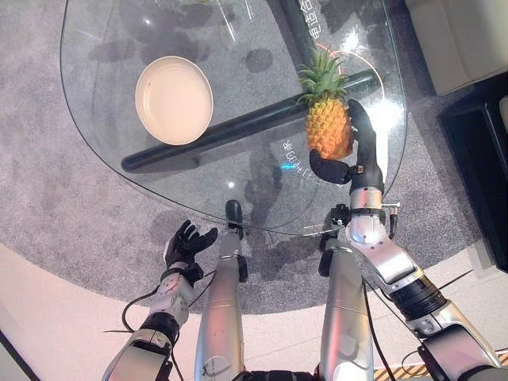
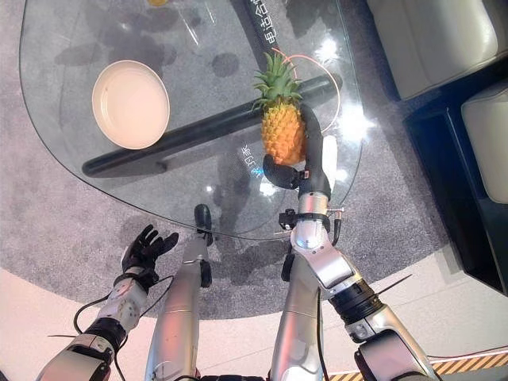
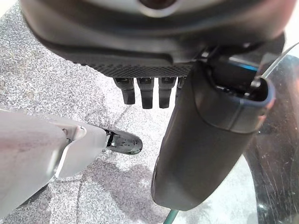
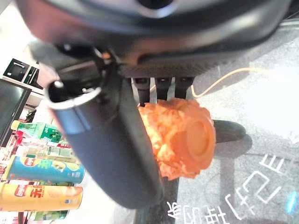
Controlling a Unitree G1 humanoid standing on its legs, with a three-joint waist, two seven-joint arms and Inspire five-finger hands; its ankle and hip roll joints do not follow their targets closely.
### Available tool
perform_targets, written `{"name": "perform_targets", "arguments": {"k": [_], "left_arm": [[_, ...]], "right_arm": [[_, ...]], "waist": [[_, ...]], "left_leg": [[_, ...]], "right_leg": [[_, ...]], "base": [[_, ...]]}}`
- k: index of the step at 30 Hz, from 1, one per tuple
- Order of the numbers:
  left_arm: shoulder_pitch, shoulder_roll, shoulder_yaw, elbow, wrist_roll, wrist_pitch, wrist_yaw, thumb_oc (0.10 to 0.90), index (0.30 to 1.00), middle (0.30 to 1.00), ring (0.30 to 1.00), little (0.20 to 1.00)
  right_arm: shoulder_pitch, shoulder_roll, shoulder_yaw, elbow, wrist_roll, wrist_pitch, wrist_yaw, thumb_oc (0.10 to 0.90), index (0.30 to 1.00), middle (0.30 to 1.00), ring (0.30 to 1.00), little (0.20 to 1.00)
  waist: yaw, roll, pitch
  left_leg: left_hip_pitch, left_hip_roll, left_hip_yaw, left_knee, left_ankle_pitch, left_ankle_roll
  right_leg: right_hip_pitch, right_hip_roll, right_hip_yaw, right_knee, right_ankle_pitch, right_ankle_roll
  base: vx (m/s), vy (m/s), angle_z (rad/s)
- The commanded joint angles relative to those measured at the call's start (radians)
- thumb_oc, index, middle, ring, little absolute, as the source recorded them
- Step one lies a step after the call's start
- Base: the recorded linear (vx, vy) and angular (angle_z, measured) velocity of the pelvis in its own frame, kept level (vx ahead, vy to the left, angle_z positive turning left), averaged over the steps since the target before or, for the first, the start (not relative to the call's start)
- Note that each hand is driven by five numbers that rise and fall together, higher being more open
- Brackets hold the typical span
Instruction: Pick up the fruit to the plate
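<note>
A pineapple [image 1: 328,127] lies on the glass table [image 1: 103,159] at its right side, crown pointing away from me. My right hand [image 1: 361,163] is round it: the fingers run along its right flank and the thumb [image 1: 329,169] curls against its base. The right wrist view shows the flat orange base of the pineapple [image 4: 187,140] between thumb and fingers. An empty cream plate [image 1: 174,99] sits on the table's left part, well apart from the fruit. My left hand [image 1: 186,242] hangs open over the carpet, in front of the table's near edge.
A dark bar [image 1: 238,127] runs under the glass from the plate's side towards the pineapple. A thin orange cable loop [image 2: 329,75] lies behind the fruit. Pale sofa cushions [image 2: 429,40] and a dark cabinet [image 1: 480,151] stand at the right. Grey carpet surrounds the table.
</note>
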Motion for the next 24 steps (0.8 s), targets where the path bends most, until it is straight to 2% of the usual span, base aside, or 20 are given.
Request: {"name": "perform_targets", "arguments": {"k": [1, 24], "left_arm": [[0.016, 0.018, -0.02, 0.043, 0.016, -0.026, 0.009, 0.8, 0.9, 0.9, 0.9, 0.9], [0.004, 0.016, -0.021, 0.045, 0.025, -0.017, 0.004, 0.8, 0.9, 0.9, 0.9, 0.9]], "right_arm": [[-0.047, 0.007, 0.014, -0.048, -0.026, -0.001, -0.026, 0.1, 0.3, 0.3, 0.3, 0.2], [-0.097, 0.011, 0.016, 0.03, -0.013, 0.053, -0.037, 0.1, 0.3, 0.3, 0.3, 0.2]], "waist": [[0.002, 0.01, -0.02], [0.012, 0.017, -0.02]], "left_leg": [[-0.024, -0.019, 0.027, 0.099, -0.085, 0.023], [-0.014, -0.023, 0.026, 0.084, -0.079, 0.026]], "right_leg": [[0.01, -0.001, -0.098, -0.141, 0.115, -0.006], [0.018, -0.001, -0.102, -0.149, 0.119, -0.004]], "base": [[0.0, 0.0, 0.0], [0.0, 0.0, 0.0]]}}
